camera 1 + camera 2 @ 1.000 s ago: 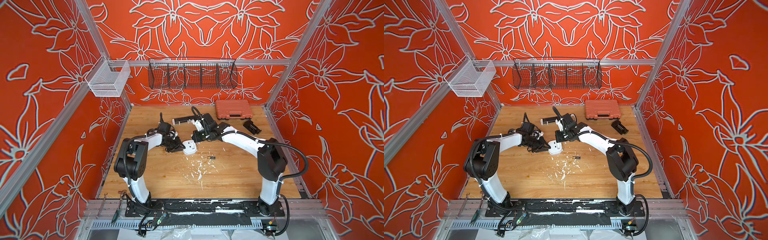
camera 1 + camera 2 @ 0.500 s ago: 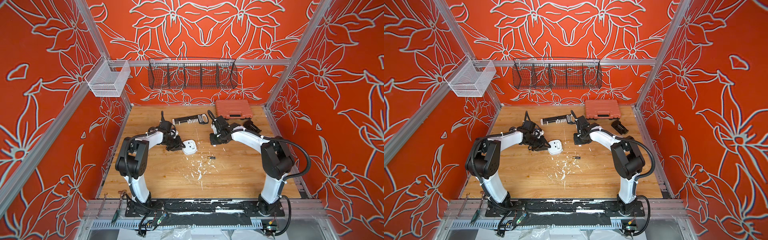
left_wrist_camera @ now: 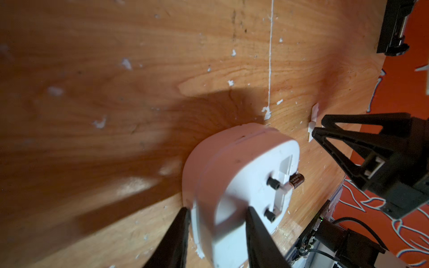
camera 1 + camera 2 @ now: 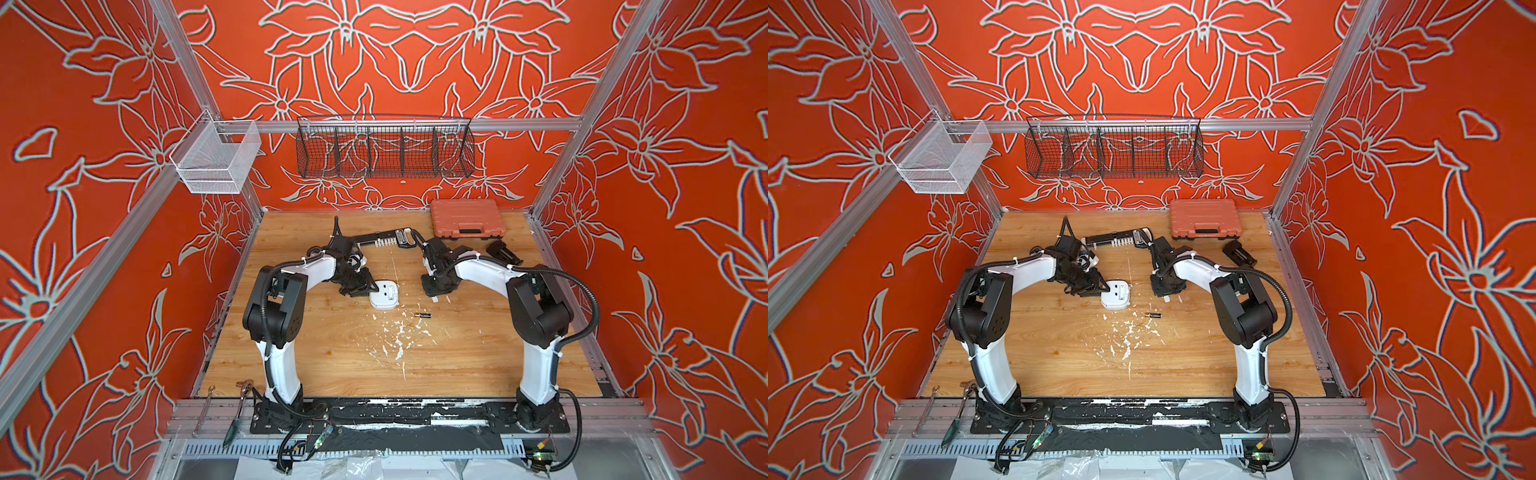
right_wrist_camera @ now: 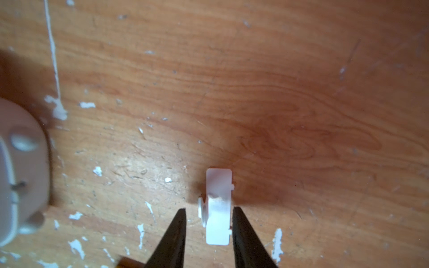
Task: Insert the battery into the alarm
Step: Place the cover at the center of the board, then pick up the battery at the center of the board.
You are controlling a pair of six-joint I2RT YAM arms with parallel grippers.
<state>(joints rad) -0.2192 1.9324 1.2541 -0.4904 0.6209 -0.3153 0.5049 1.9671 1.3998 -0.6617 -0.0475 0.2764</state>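
The alarm (image 4: 384, 295) (image 4: 1116, 296) lies face down on the wooden table, its white back and recessed slot up. The battery (image 4: 423, 316) (image 4: 1153, 316) lies loose on the table just right of it, and its dark body shows past the alarm (image 3: 232, 176) in the left wrist view (image 3: 365, 182). My left gripper (image 4: 365, 289) (image 3: 217, 208) is open, its fingers straddling the alarm's left edge. My right gripper (image 4: 436, 293) (image 5: 209, 208) stands open right of the alarm, over a small white cover piece (image 5: 219, 208) that lies on the table between its fingers.
An orange case (image 4: 465, 218), a long black-and-white flat tool (image 4: 384, 239) and a black ribbed block (image 4: 503, 253) lie at the back. A black wire basket (image 4: 384, 147) and a white mesh basket (image 4: 216, 160) hang on the rail. White flecks (image 4: 395, 336) mark the wood.
My right arm swung from above the alarm to its right, came down to the table and opened, leaving the white cover piece there. My left gripper's fingers spread wider at the alarm's edge.
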